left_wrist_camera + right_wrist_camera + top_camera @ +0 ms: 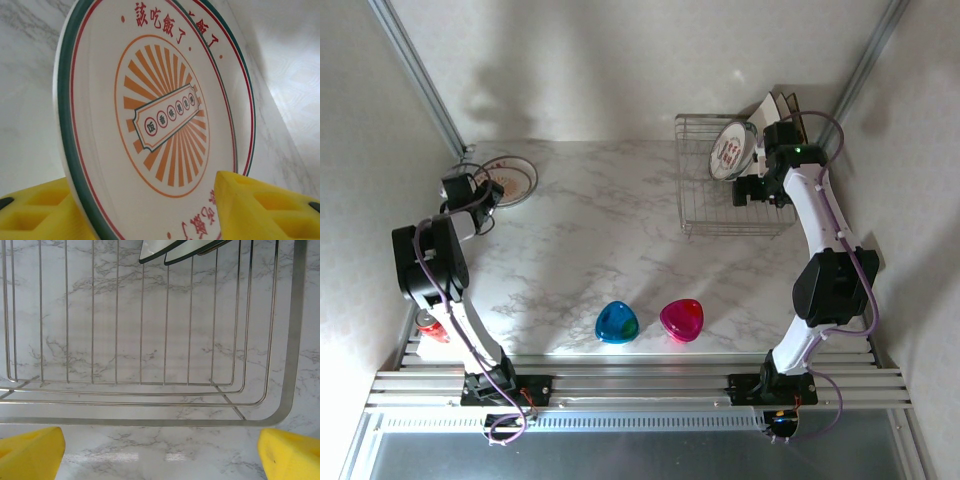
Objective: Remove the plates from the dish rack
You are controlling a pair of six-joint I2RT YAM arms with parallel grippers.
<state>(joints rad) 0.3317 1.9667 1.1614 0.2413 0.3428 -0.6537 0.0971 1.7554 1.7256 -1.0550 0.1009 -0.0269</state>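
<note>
Overhead, a white table (580,220) veined with grey marble fills the floor of a booth with pale walls (620,60), slanted aluminium posts (415,70) in the far corners and ribbed metal rails (640,380) along the near edge. A blue dish (617,323) and a pink dish (681,320) lie side by side near those rails. The dish rack (730,195) stands at the far right of the table. The racked plates (733,148) lean in its far end, and their dark green rims also poke into the top of the right wrist view. The right gripper (160,450) hangs over the rack's near wire wall, its yellow fingers spread wide with nothing between them. At the far left, there are two overlapping plates, well apart from the rack. The left gripper (485,195) is at their near edge. Close up, one yellow finger sits behind the front plate's back and the other in front of its face; whether they press on it cannot be told. That plate has a green and red rim, an orange sunburst and red characters reading 該吃飯了. Six smaller circled characters cross a central banner, too small to read.
</note>
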